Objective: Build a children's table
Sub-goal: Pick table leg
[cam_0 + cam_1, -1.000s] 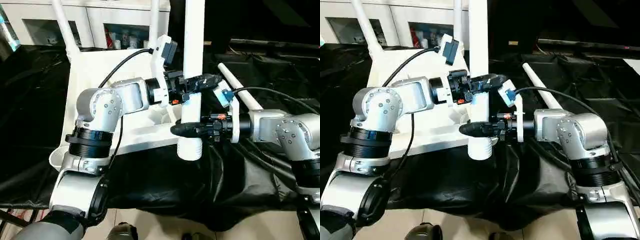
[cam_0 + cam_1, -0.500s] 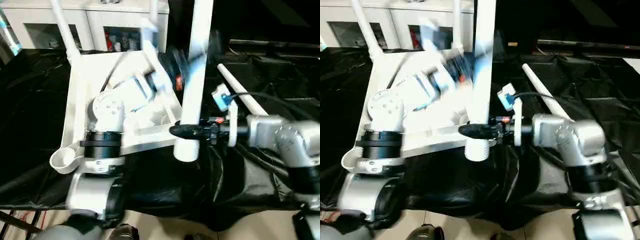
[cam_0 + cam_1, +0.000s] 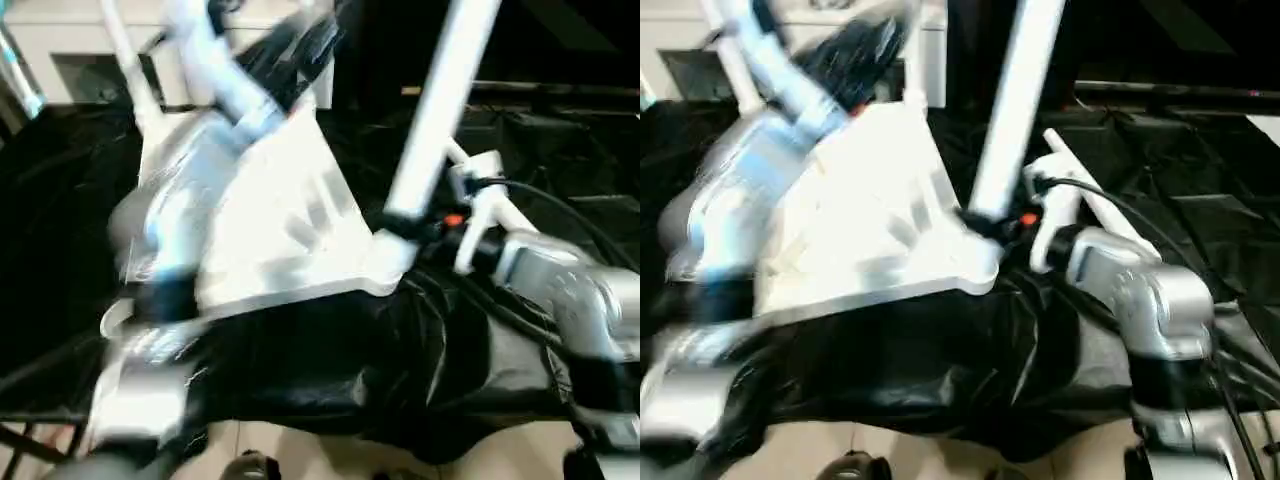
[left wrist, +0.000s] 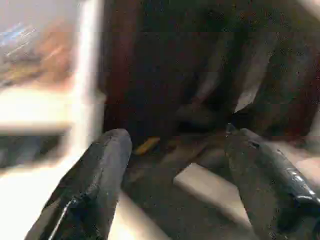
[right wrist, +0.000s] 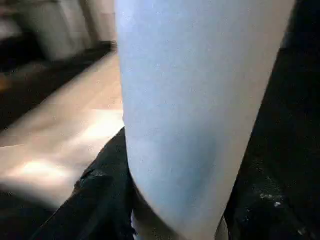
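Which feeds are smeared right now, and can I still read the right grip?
Both eye views: the silver left arm streaks across the white plastic tabletop, outline lost. Left wrist view: background soft, black fingers readable, apart. Right wrist view: the white tapered tube leg looms close between the right gripper jaws, grip readable.

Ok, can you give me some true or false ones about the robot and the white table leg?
1. The right gripper is shut on a white leg. True.
2. The left gripper's jaws are clamped on that leg too. False: they stand open with nothing between them.
3. The leg stands perfectly straight up. False: it leans toward the robot's right at the top.
4. The table top lies on a black cloth. True.
5. Another white leg lies on the cloth behind the right arm. True.
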Available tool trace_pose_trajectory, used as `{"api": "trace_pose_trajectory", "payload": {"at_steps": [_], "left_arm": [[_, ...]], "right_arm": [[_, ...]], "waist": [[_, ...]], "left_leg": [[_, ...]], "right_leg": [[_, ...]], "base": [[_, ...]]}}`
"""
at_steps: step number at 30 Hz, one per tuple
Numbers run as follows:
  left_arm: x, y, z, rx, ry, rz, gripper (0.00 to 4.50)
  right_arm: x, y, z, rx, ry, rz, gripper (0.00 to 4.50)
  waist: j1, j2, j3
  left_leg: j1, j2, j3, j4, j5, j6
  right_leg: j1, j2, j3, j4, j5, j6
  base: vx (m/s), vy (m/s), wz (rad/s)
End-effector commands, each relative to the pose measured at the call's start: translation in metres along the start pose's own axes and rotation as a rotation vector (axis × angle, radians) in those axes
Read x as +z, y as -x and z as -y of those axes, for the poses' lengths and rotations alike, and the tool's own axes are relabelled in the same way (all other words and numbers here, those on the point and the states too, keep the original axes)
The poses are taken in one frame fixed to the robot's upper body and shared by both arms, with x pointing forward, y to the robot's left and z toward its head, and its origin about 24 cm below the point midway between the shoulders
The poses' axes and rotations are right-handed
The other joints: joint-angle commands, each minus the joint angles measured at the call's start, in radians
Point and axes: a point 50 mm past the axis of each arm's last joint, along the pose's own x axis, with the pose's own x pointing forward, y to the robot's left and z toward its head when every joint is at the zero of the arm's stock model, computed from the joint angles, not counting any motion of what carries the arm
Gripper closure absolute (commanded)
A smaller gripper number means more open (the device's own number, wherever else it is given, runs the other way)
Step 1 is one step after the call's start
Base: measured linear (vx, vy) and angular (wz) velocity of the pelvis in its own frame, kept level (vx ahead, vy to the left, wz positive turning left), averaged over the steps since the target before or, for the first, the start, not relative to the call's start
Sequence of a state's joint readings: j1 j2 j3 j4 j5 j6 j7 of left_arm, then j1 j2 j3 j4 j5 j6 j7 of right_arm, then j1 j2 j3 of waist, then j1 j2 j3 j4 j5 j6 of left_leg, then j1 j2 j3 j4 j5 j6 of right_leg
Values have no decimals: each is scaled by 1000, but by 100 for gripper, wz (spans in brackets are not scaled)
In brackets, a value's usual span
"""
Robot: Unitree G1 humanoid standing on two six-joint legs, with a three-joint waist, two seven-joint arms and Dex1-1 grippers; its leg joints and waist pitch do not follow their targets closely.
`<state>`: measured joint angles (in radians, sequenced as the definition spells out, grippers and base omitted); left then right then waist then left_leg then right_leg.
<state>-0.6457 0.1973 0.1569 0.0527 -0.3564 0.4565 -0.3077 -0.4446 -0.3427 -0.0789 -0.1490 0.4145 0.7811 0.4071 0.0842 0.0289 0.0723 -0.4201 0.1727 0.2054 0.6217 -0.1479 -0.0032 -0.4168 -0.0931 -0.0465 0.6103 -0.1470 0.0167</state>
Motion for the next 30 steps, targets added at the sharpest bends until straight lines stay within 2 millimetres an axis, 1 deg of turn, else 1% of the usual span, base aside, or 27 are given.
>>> {"api": "trace_pose_trajectory", "payload": {"at_steps": [1,2,3,4,5,7,8,9,10,12,14,15,16,17,18,19,20,21,22,23,24,25,26,27,28,29,30], "left_arm": [[-25,20,-7,93,-42,-96,102],[-34,31,-11,151,-45,-99,102],[-39,40,-15,213,-52,-97,102],[-42,46,-17,253,-58,-97,102],[-45,51,-19,306,-74,-91,102],[-46,55,-20,345,-85,-87,102],[-54,66,-21,406,-109,-90,102],[-58,71,-21,427,-131,-93,102],[-63,76,-21,440,-142,-102,102],[-67,83,-20,459,-141,-110,102],[-69,91,-15,481,-161,-125,102],[-69,91,-14,481,-165,-126,102],[-71,93,-11,472,-186,-145,102],[-71,93,-8,463,-211,-151,102],[-71,93,-7,461,-238,-152,102],[-71,93,-5,461,-226,-141,102],[-70,93,-4,460,-213,-134,102],[-72,92,-4,469,-204,-158,102],[-73,91,-4,470,-204,-167,102],[-73,89,-4,461,-213,-173,102],[-73,89,-4,460,-216,-174,102],[-71,86,-2,431,-216,-153,102],[-69,84,0,407,-201,-135,102],[-70,84,1,407,-199,-136,102],[-70,85,2,408,-197,-140,102],[-69,85,3,405,-202,-136,102],[-69,85,4,401,-208,-129,102]], "right_arm": [[-2,6,6,-184,82,42,258],[-7,10,6,-227,108,35,258],[-12,13,5,-260,142,24,258],[-16,16,4,-282,165,18,258],[-20,19,4,-322,186,13,258],[-23,21,4,-352,202,9,258],[-31,26,4,-404,199,34,258],[-33,28,3,-439,186,61,258],[-35,31,4,-488,162,90,258],[-39,34,3,-525,144,106,258],[-53,35,-3,-497,124,82,258],[-54,35,-3,-494,119,78,258],[-60,35,-8,-444,36,84,258],[-60,34,-12,-418,-8,99,258],[-61,32,-15,-403,-35,99,258],[-63,31,-17,-393,-22,85,258],[-63,30,-18,-386,-13,80,258],[-64,28,-20,-373,-23,77,258],[-65,28,-21,-360,-29,68,258],[-68,27,-22,-340,-31,55,258],[-68,27,-22,-339,-30,55,258],[-72,28,-21,-337,-16,37,258],[-76,30,-18,-338,-2,14,258],[-76,30,-18,-338,-2,13,258],[-77,32,-17,-341,-6,10,258],[-78,33,-15,-345,-15,9,258],[-78,34,-14,-348,-23,8,258]], "waist": [[-14,7,-86],[-14,6,-87],[-15,2,-86],[-17,7,-88],[-17,6,-88],[-23,7,-83],[-25,1,-82],[-30,5,-75],[-41,0,-75],[-55,6,-75],[-67,12,-72],[-75,24,-68],[-88,34,-63],[-92,40,-62],[-94,51,-57],[-79,50,-49],[-72,44,-43],[-62,38,-45],[-58,19,-68],[-57,3,-71],[-23,-59,-66],[-6,-31,-62],[-5,-49,-46],[6,-43,-61],[10,-21,-73],[9,-14,-80],[4,-5,-74]], "left_leg": [[49,37,-40,-80,-368,-108],[47,39,-43,-82,-368,-106],[51,41,-40,-82,-383,-99],[53,41,-41,-82,-399,-96],[50,42,-42,-84,-401,-94],[55,37,-44,-84,-456,-88],[55,36,-44,-82,-466,-85],[59,38,-47,-83,-492,-81],[55,34,-49,-81,-505,-78],[45,35,-57,-91,-514,-76],[56,40,-64,-97,-583,-89],[62,51,-81,-108,-646,-114],[68,71,-104,-132,-747,-140],[72,91,-118,-148,-798,-148],[51,160,-148,-215,-871,-137],[35,203,-150,-260,-911,-109],[38,211,-146,-268,-910,-88],[39,207,-135,-262,-896,-61],[62,168,-129,-208,-781,-30],[63,109,-109,-155,-702,-36],[37,-39,-32,132,-321,14],[4,-39,-66,136,-169,30],[-47,-50,-81,144,-88,-4],[-27,-32,-96,82,-130,-22],[8,-11,-111,22,-172,-8],[21,-5,-107,2,-148,4],[49,2,-100,-16,-211,26]], "right_leg": [[19,-40,22,-97,-502,-50],[22,-40,21,-97,-494,-54],[18,-36,22,-102,-487,-55],[16,-34,23,-100,-480,-59],[19,-34,22,-100,-474,-58],[13,-31,17,-109,-529,-38],[12,-32,15,-114,-549,-30],[6,-35,13,-125,-590,-15],[8,-34,7,-130,-621,-1],[20,-36,-1,-127,-630,5],[17,-29,-11,-133,-629,10],[21,-19,-20,-134,-589,6],[28,7,-32,-127,-512,3],[30,18,-35,-115,-452,-3],[59,25,-38,-2,-277,-19],[62,34,-45,101,-183,-31],[53,33,-41,124,-189,-39],[58,26,-22,153,-240,-46],[66,-4,35,111,-290,-50],[61,-16,58,52,-354,-93],[18,-98,82,-142,-805,-84],[34,-112,130,-137,-906,-36],[52,-93,114,-115,-1020,140],[70,-95,121,-93,-909,156],[78,-82,106,-73,-686,82],[82,-57,91,-71,-550,44],[45,-24,60,-87,-591,41]], "base": [[0,0,0],[0,0,0],[0,0,0],[0,0,0],[0,0,0],[0,0,0],[0,0,0],[0,0,0],[0,0,0],[0,0,0],[0,0,0],[0,0,0],[0,0,0],[-56,-1,-6],[-56,-1,-6],[-73,-47,1],[-62,-109,10],[-62,-109,10],[-55,-187,6],[-134,-211,-6],[-134,-211,-6],[-126,-192,-12],[-42,-159,-6],[-42,-159,-6],[-61,-103,7],[-97,-85,20],[-97,-85,20]]}}
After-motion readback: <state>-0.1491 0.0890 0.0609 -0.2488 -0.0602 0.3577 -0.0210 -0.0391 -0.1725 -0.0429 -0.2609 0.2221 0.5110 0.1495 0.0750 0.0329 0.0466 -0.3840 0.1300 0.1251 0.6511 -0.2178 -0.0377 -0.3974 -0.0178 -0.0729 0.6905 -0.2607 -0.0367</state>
